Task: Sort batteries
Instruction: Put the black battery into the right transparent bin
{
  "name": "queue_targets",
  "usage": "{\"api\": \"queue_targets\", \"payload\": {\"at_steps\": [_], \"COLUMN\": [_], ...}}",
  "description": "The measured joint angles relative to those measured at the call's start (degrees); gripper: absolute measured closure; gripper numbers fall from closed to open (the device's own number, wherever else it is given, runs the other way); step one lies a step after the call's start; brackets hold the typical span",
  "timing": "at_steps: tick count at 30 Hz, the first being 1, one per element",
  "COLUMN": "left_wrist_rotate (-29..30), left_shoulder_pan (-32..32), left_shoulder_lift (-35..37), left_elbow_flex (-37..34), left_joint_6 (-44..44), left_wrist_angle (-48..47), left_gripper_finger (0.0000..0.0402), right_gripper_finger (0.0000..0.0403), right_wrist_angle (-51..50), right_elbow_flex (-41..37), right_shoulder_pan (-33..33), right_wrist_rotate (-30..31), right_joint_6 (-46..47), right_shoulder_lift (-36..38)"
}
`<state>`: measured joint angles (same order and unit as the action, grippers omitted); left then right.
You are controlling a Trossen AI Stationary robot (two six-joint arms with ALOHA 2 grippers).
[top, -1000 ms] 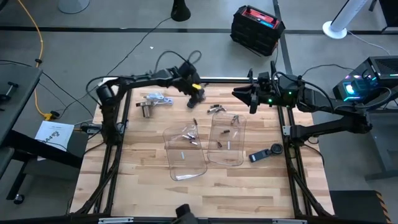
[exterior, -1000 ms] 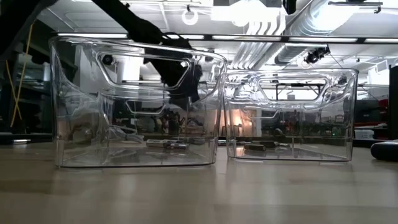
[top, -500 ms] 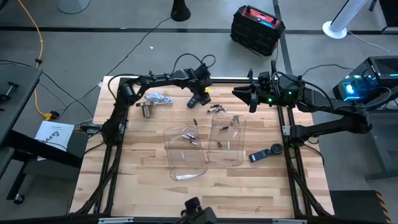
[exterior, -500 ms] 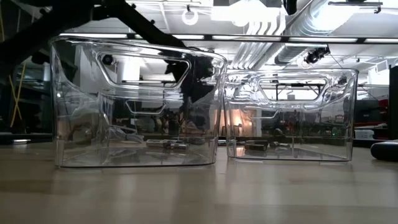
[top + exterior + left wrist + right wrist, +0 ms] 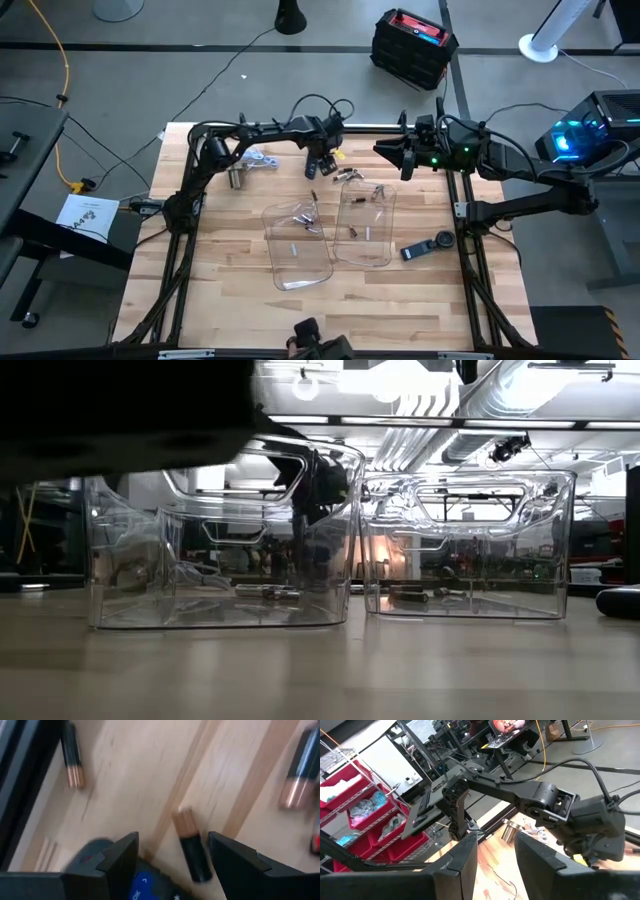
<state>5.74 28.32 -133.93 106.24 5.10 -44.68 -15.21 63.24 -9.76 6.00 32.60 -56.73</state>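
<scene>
Silvery metal cup sits far left on wooden table. Left gripper low over back edge, fingers spread, small dark copper-tipped battery lying between them on wood. Two clear plastic trays mid-table, few cells inside. Right gripper hangs beyond, fingers parted, empty. Dark bar-shaped gadget far right.
</scene>
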Motion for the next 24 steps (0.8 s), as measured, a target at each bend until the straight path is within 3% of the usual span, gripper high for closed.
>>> {"api": "queue_targets", "payload": {"at_steps": [7,9,14,20,24], "left_wrist_rotate": [1.03,0.72,-0.47,0.41,1.22], "left_shoulder_pan": [-0.26,-0.29,-0.74,-0.21,0.37], "left_shoulder_lift": [0.28,0.31,0.28,1.47,4.81], "left_elbow_flex": [-1.18,-1.21,-1.2,-0.85,-0.96], "left_joint_6": [0.43,0.55,4.4,9.19,8.66], "left_wrist_angle": [-2.3,-2.24,-2.99,-8.88,-4.77], "left_gripper_finger": [0.0191,0.0216,0.0322,0.0368,0.0373], "right_gripper_finger": [0.0277,0.0277,0.0277,0.0277,0.0277], "right_wrist_angle": [-0.21,-0.2,-0.19,-0.22,0.03], "right_elbow_flex": [0.0,0.0,0.0,0.0,0.0], "right_shoulder_pan": [0.0,0.0,0.04,0.04,0.04], "right_wrist_rotate": [0.0,0.0,-0.29,-1.84,-1.97], "right_joint_6": [0.0,0.0,0.69,1.63,0.74], "right_shoulder_lift": [0.0,0.0,0.0,0.0,0.0]}}
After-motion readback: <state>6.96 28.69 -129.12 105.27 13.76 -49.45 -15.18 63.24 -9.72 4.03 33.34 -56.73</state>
